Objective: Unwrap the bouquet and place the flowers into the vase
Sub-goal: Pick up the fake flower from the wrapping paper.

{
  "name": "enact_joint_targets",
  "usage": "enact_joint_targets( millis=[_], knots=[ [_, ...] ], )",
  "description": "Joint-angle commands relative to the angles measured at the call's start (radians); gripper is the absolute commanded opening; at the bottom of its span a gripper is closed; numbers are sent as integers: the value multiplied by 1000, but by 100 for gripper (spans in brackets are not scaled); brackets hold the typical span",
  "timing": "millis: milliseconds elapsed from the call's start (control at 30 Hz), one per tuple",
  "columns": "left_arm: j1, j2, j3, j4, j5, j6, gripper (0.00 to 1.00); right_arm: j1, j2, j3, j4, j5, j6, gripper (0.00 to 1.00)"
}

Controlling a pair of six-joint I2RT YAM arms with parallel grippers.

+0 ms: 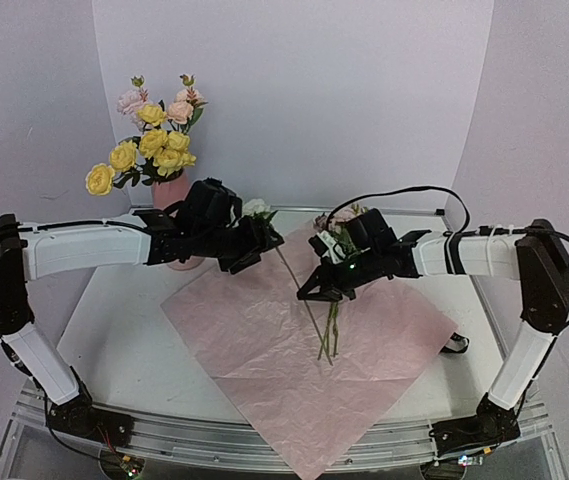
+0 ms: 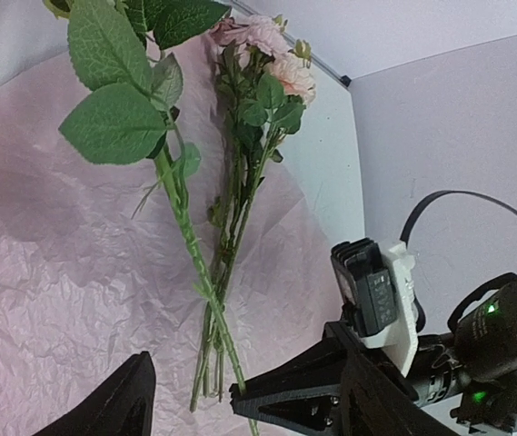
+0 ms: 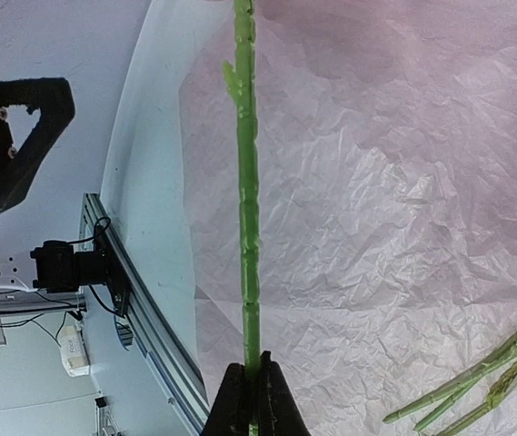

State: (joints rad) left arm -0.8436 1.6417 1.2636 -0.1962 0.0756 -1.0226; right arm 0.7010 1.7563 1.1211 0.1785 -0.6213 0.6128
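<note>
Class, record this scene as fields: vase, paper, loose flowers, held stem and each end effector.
vase: upright, back left, holding yellow and pink flowers
paper: pink sheet, spread open and flat
loose flowers: lying on the paper, pink blooms
held stem: single green stalk
right end effector: shut on the held stem
left end effector: open, near the held stem's leafy end

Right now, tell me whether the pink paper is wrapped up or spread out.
Spread out: the pink paper lies open and flat on the table, with loose flower stems resting on top.
</note>
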Motion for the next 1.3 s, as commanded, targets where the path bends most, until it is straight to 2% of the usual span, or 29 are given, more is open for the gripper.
enact_joint_targets(
  millis=[0, 300, 400, 600, 733, 900, 1000, 1200, 1267],
  knots=[
    [-2, 9, 33, 97, -27, -41, 68, 3, -95, -24, 83, -45, 15, 0],
    [-2, 42, 44, 134, -57, -86, 58, 3, -129, -43, 97, -73, 17, 0],
    [-2, 58, 62, 142, -50, -85, 53, 3, -138, -51, 102, -82, 15, 0],
    [-2, 73, 86, 151, -48, -80, 51, 3, -154, -65, 118, -97, 21, 0],
    [-2, 88, 106, 155, -45, -69, 43, 3, -164, -69, 129, -104, 22, 0],
    [0, 111, 134, 158, -47, -52, 39, 3, -171, -70, 142, -117, 21, 0],
    [1, 120, 152, 157, -49, -32, 30, 3, -180, -73, 149, -119, 22, 0],
    [10, 120, 167, 157, -58, 32, 4, 3, -182, -84, 151, -121, 27, 0],
    [13, 115, 166, 157, -55, 48, 2, 3, -183, -89, 154, -120, 29, 0]
  ],
)
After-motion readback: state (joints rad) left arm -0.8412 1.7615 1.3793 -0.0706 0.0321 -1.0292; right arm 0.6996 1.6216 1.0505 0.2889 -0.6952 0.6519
